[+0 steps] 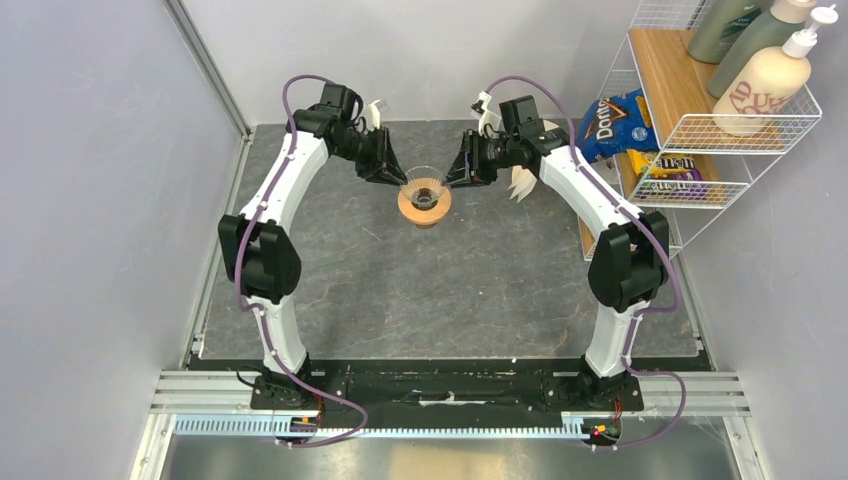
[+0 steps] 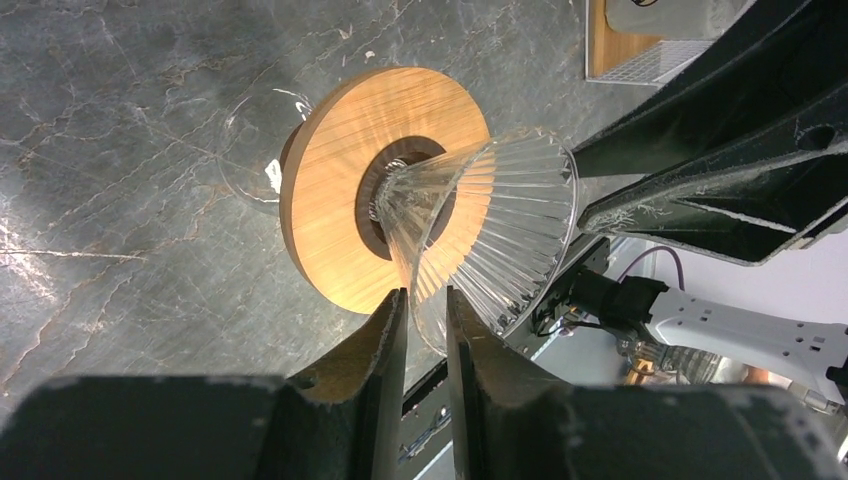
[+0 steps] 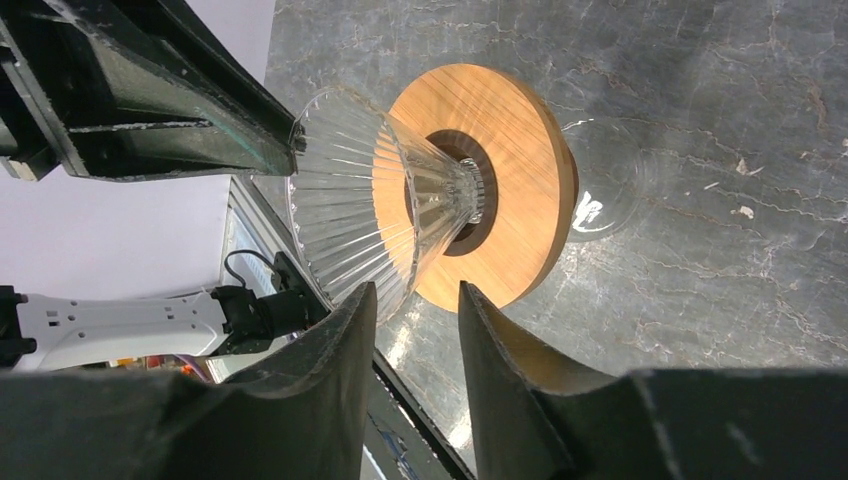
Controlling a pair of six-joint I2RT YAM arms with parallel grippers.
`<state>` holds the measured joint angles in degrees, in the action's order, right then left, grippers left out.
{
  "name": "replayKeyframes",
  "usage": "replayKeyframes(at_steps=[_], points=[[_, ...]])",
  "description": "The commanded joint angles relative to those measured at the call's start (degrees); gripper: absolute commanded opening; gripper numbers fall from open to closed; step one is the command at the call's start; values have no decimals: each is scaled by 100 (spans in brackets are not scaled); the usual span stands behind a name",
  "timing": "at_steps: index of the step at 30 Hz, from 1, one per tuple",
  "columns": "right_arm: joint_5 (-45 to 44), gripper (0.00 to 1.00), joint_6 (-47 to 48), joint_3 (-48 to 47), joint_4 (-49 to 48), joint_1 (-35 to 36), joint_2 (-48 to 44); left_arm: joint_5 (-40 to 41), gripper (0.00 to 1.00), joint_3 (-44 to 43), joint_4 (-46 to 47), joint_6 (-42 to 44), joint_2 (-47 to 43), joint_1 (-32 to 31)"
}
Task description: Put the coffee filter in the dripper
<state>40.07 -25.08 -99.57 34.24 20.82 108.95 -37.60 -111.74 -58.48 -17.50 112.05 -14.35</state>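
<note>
Stone tabletop (image 1: 400,300), left gripper (image 2: 425,300) astride dripper (image 2: 500,220) rim, grip unclear, right gripper (image 3: 415,295) partly open, coffee filter (image 1: 522,185) half-hidden

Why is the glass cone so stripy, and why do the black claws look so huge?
Left wrist view: light catches the ribs of the clear glass cone dripper with wooden ring; the black left claw is so near the lens it looks huge. Right wrist view: same for the right claw. Top view: even, sharp.

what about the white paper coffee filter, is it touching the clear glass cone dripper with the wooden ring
Apart. The top view shows the white paper coffee filter lying right of the clear glass cone dripper, dark tabletop between them.
</note>
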Motion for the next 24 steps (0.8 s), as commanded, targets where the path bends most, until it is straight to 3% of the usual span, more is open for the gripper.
replayKeyframes(at_steps=[1,24], points=[[-41,41,-14,-331,-181,78,90,-45,26,95,283,1,2,-48],[-259,0,164,-559,-15,124,399,5,4,162,407,-97,177,-155]])
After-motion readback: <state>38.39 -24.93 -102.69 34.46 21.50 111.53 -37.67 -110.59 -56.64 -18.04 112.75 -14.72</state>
